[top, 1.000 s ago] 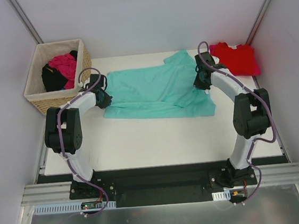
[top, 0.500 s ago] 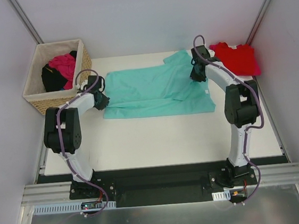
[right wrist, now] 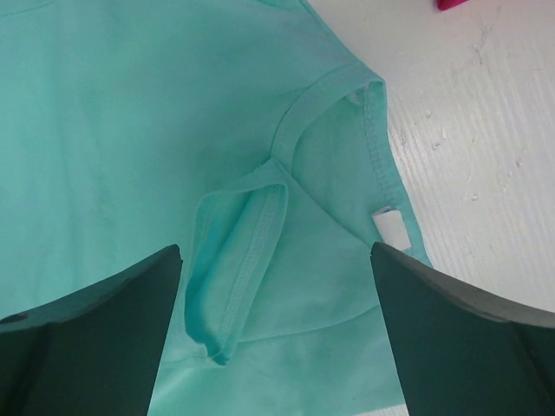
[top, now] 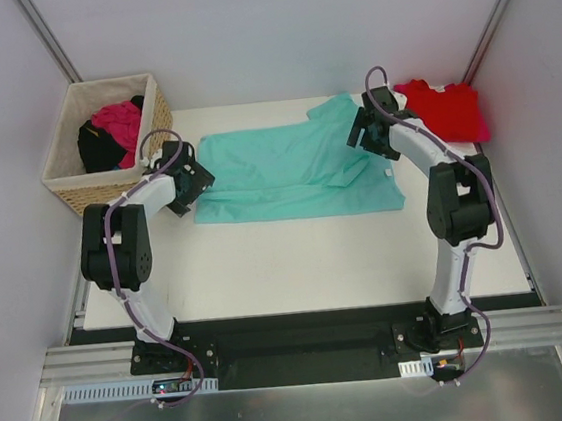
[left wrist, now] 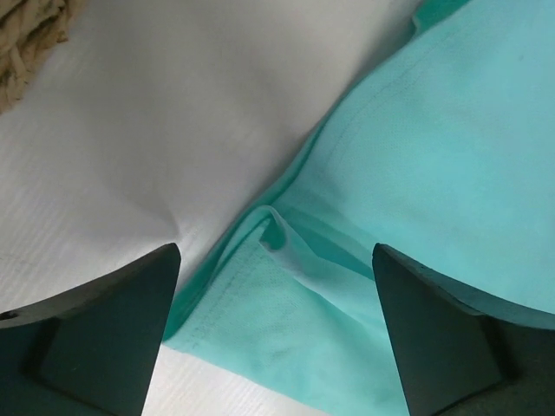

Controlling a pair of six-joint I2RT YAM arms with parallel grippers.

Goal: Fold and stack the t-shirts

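Left hand (top: pixel 195 178) and right hand (top: pixel 362 131), both wide open over the teal shirt's (top: pixel 286 165) ends, should pinch every layer together.

One teal t-shirt (top: pixel 277 171), one red t-shirt (top: pixel 447 113), one basket (top: pixel 93 195), two arms (top: pixel 122 249) (top: pixel 458 202).

Left arm (top: pixel 124 249): rises from its base at the near edge, elbow out to the left, forearm angled in toward the middle. Left gripper (top: pixel 193 176) sits low and points down, jaws spread wide; in the wrist view (left wrist: pixel 274 251) both dark fingers (left wrist: pixel 95 338) are far apart.

Right arm (top: pixel 459 207): mirrored pose but reaching further back, elbow out to the right, forearm angled in and away. Right gripper (top: pixel 362 131) also points down, jaws spread wide, and its wrist view (right wrist: pixel 276 250) shows the same.
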